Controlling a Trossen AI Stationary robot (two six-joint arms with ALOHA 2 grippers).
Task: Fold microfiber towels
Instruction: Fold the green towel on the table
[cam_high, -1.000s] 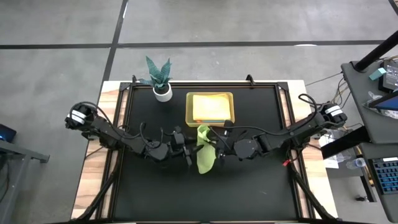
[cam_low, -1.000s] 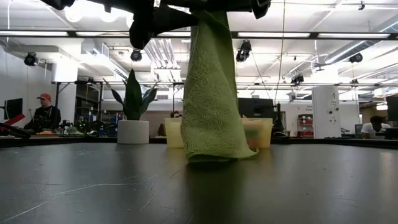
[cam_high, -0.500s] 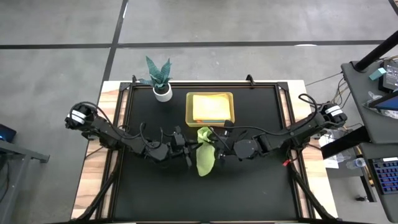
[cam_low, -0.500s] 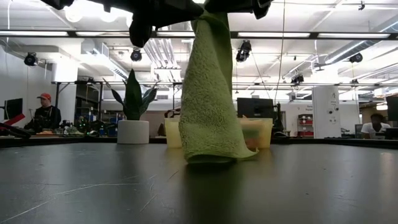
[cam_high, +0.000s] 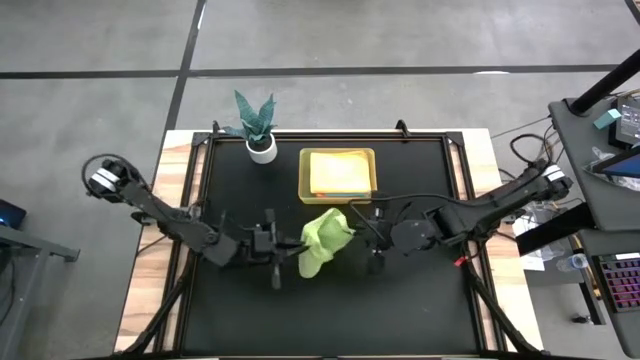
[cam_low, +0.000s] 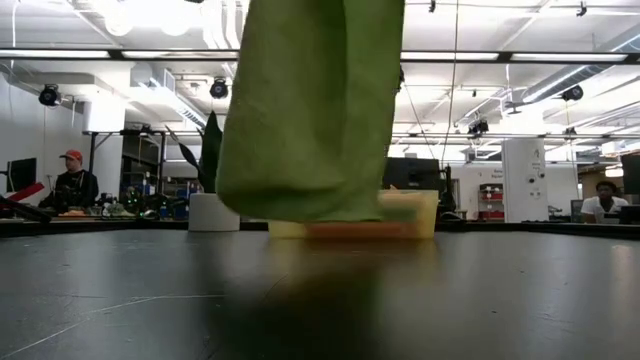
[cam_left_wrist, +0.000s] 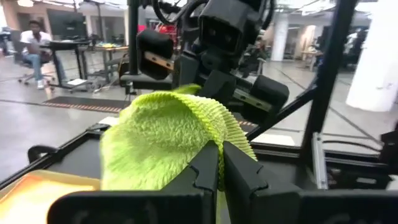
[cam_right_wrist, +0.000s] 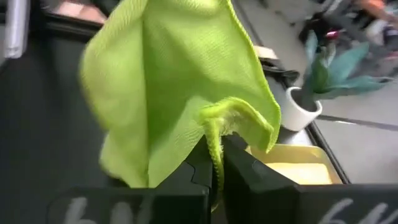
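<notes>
The lime green towel (cam_high: 320, 240) has been lifted clear of the black table (cam_high: 240, 320) and spread sideways. It is pinched at its 9 o'clock edge by the left gripper (cam_high: 292, 244) and at 3 o'clock by the right gripper (cam_high: 358, 231), at 6 o'clock of the yellow-green bin (cam_high: 339, 173).

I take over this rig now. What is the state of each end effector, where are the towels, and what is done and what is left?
Left end effector: shut on one edge of the lime green towel.
Right end effector: shut on another edge of it.
The towel hangs between them above the black table, in front of the yellow-green bin; in the low view its bottom edge is clear of the table.
Done: towel picked up with both arms.
Left: spread it, fold it, set it down. The bin's contents are unclear from here.
</notes>
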